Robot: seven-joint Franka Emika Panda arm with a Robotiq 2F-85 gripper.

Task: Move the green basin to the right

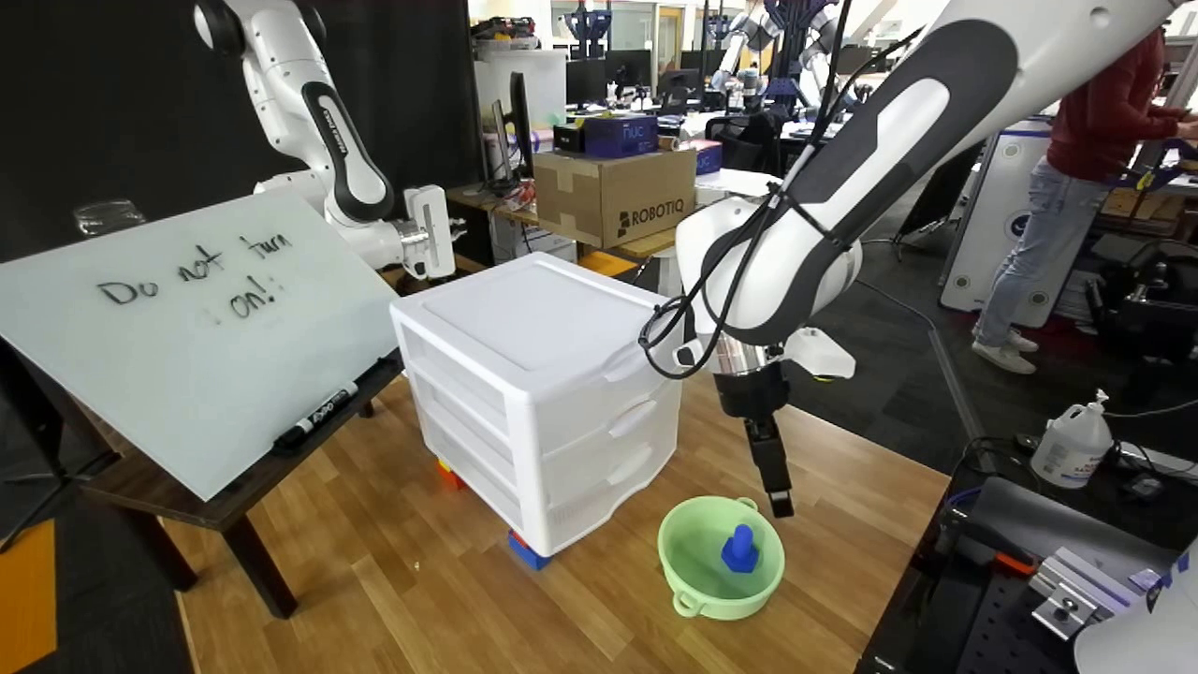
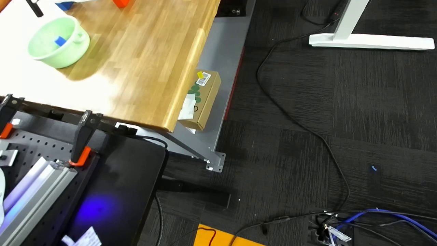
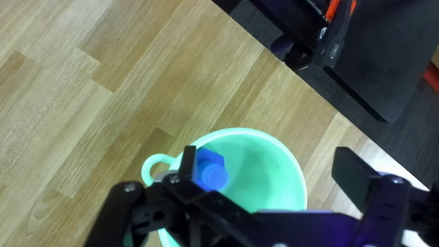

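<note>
Can see the green bowl (image 1: 688, 562) up front on the wooden table (image 1: 552, 608), with a blue bolt (image 1: 740, 550) standing inside. Near it, can make out the claw (image 3: 267, 163), spread wide and gripping nothing. Farther back, can spot white drawers (image 1: 543, 393), then a cardboard box (image 1: 613, 201) well behind them.

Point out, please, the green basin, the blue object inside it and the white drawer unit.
Green basin (image 1: 697, 552), in an exterior view: inner surface.
Blue object (image 3: 213, 174), in the wrist view: round end.
White drawer unit (image 1: 524, 445), in an exterior view: corner post.
</note>
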